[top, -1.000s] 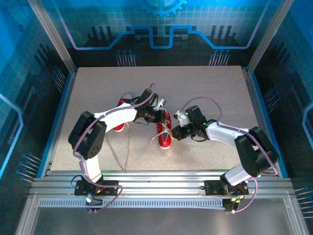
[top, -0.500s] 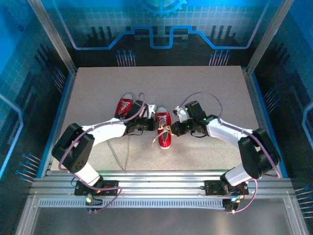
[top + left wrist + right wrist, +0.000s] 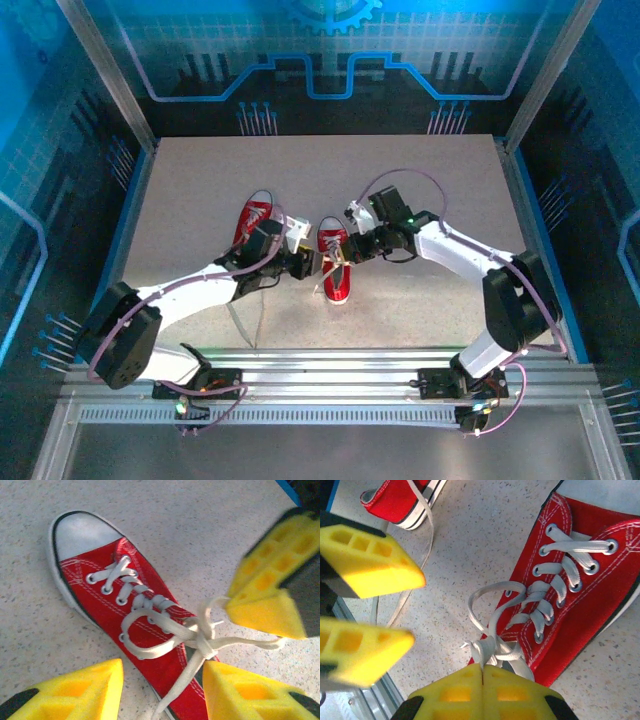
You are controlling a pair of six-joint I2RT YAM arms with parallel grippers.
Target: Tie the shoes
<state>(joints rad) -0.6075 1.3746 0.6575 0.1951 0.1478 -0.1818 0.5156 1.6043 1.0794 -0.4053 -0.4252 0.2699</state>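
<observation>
Currently the laced shoe (image 3: 337,275) lies flat on its sole near the middle of the table (image 3: 440,180), and the two arms meet over it, one from each side. The left tool (image 3: 162,674) hovers low at the shoe's left side, by the ankle end. Its two yellow fingers (image 3: 75,692) stand well apart with nothing gripped, and a single strand of the white lace (image 3: 181,681) runs down through the wide gap between them without touching either pad. The right tool (image 3: 482,672) sits at the shoe's right side with its fingers pressed flat together, pinching the lace right at the bunched knot (image 3: 201,639) just past the last eyelets, above the shoe's opening. Whether that knot is pulled tight I cannot tell. From it one flat loop curls back over the tongue toward the toe cap (image 3: 82,530), and a short taut strand leads to the right tool's tips. The rest of the lacing is threaded in neat crosses down to the white toe cap, which lies at the end of the shoe farthest from the left tool. The second shoe (image 3: 256,212) lies on the table just to the left of the laced shoe, apart from it and partly covered by the left arm. Its own loose lace (image 3: 429,537) trails over the table to the left of the laced shoe, on the side nearer the arm bases
</observation>
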